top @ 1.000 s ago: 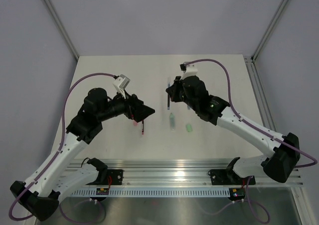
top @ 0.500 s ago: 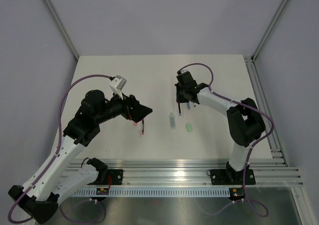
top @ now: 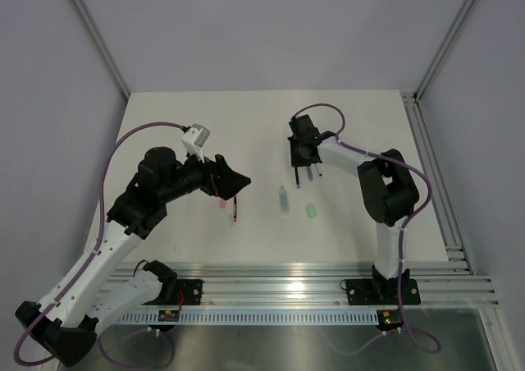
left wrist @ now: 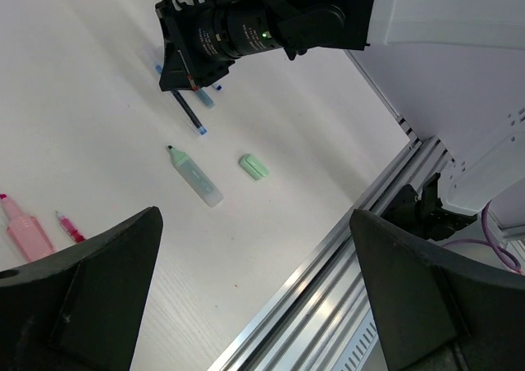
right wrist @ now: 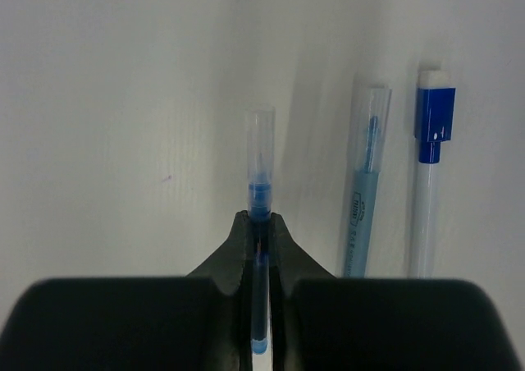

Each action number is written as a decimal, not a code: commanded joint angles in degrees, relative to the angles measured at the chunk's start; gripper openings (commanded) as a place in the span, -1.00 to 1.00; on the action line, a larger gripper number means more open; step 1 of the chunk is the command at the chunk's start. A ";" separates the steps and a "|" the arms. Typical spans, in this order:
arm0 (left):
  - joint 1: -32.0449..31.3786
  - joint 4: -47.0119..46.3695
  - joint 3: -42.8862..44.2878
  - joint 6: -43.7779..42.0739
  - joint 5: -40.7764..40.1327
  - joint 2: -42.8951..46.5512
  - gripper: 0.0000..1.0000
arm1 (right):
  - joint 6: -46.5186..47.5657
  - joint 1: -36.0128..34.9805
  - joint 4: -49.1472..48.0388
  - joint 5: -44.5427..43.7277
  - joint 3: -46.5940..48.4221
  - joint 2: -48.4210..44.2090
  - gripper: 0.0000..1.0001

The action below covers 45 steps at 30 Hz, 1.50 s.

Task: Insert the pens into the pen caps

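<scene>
My right gripper [right wrist: 261, 219] is shut on a dark blue pen [right wrist: 261, 192] that wears a clear cap, low over the table at the back middle [top: 297, 172]. Just to its right lie a light blue capped pen [right wrist: 361, 199] and a white pen with a blue cap [right wrist: 431, 182]. My left gripper [left wrist: 254, 213] hangs open and holds nothing, above the table's left half [top: 236, 182]. Ahead of it lie a green pen [left wrist: 195, 176], a loose light green pen cap [left wrist: 253, 167], a pink pen [left wrist: 25, 231] and a small red pen [left wrist: 70, 227].
An aluminium rail [top: 312, 282] runs along the table's near edge, and grey walls close the back and sides. Purple cables [top: 131, 137] loop over both arms. The right arm's elbow [top: 390, 182] stands over the table's right part.
The right gripper has moved right and far down with the dark blue pen, beside the two other blue pens, and its arm has folded in. The left gripper has opened fully.
</scene>
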<state>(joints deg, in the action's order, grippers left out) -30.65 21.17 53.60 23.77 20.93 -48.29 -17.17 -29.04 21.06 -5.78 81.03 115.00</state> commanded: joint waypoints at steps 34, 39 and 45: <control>0.51 -3.67 0.02 1.02 -5.27 4.77 0.98 | -8.49 -9.80 -6.11 -2.13 -7.81 -19.46 -0.28; 2.17 -7.71 -1.92 0.49 -8.88 13.91 0.98 | -12.01 -18.76 -8.23 -5.99 -8.18 -19.12 -0.29; 5.69 -9.39 -3.51 0.58 -12.05 22.01 0.98 | -14.91 -25.36 -4.37 -12.05 -4.05 -12.80 -0.24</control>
<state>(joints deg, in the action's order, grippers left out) -26.17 16.03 50.74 24.47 12.12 -27.35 -29.43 -52.58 14.92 -11.75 73.69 98.85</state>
